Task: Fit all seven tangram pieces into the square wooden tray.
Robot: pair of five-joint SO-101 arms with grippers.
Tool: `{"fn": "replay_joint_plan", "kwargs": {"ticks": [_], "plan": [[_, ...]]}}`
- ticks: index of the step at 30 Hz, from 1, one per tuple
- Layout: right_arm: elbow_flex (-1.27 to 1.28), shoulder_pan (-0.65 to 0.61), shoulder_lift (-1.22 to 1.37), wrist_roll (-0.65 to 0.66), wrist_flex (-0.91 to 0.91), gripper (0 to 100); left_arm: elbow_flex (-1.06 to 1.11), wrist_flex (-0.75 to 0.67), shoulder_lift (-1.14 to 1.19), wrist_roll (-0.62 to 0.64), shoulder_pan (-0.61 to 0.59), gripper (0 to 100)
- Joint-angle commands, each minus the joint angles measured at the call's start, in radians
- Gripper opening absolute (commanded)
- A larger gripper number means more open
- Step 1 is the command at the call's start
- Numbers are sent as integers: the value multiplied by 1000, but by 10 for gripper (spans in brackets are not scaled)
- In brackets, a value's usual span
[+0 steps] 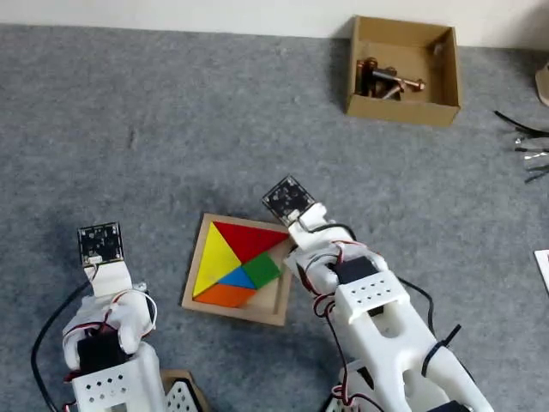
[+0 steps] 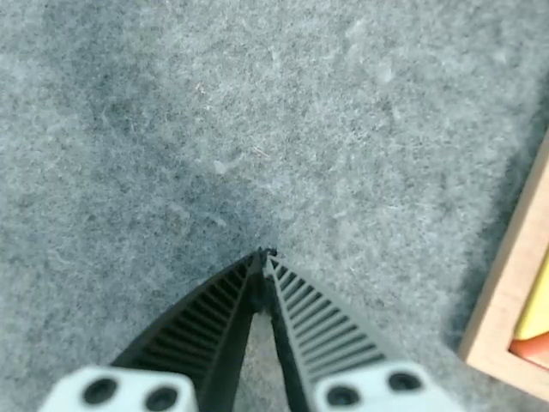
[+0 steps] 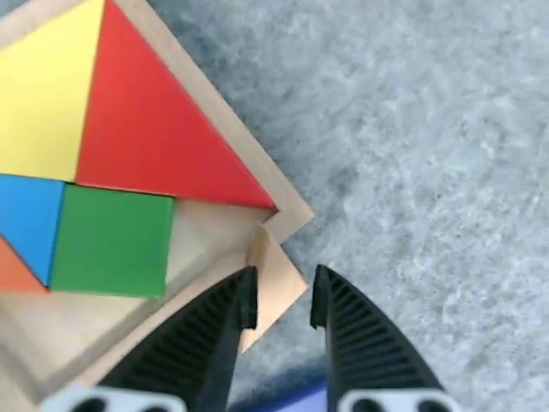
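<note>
Right wrist view: the right gripper point(image 3: 283, 298) hangs over one corner of the tray point(image 3: 230, 129), its fingers parted by a narrow gap and clasping nothing that I can make out. Under the tips a tan bit point(image 3: 279, 275) lies across the rim at that corner; I cannot tell whether it is a piece or part of the tray. A violet strip point(image 3: 287, 396) shows between the fingers nearer the wrist, too little of it to name. Inside the tray the red triangle point(image 3: 154, 120) lies flat along the rim, edge to edge with the yellow triangle point(image 3: 43, 94). The green square point(image 3: 111, 240) touches the red triangle's other side, the blue piece point(image 3: 26, 215) sits against the square, and the orange piece point(image 3: 13, 270) is just past the blue one. Bare tray floor shows between the square and the rim by the gripper. From the high view, the tray lies on the grey carpet point(image 1: 171, 129) between the two arms, with the right arm point(image 1: 377, 318) over its far right corner and the left arm point(image 1: 107, 343) off to the other side, apart from it. The left gripper point(image 2: 262, 257) is closed, tips meeting on nothing, above carpet with a tray corner nearby. At the table's far side stands a box point(image 1: 399, 110) holding metal parts point(image 1: 386, 79), with cables point(image 1: 527, 142) beyond it
</note>
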Motion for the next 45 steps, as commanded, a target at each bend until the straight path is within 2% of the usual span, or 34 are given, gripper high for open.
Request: {"fn": "replay_joint_plan", "kwargs": {"ticks": [1, 4, 9, 18, 28, 33, 41, 45], "plan": [[-61, -13, -21, -20, -19, 107, 19, 3, -5, 11, -13, 5], [-61, -13, -24, -21, -18, 122, 19, 3, -5, 11, -13, 5], [-65, -13, -28, -110, 13, 239, 19, 3, -5, 11, -13, 5], [-61, -111, -19, -121, 19, 241, 19, 3, -5, 11, -13, 5], [-45, -96, -16, -120, -50, 241, 19, 3, -5, 11, -13, 5], [-31, -48, -16, -118, -53, 241, 19, 3, -5, 11, -13, 5], [-30, -45, -12, -120, -56, 241, 19, 3, -5, 11, -13, 5], [-35, -47, 96, -120, -101, 241, 19, 3, -5, 11, -13, 5]]}}
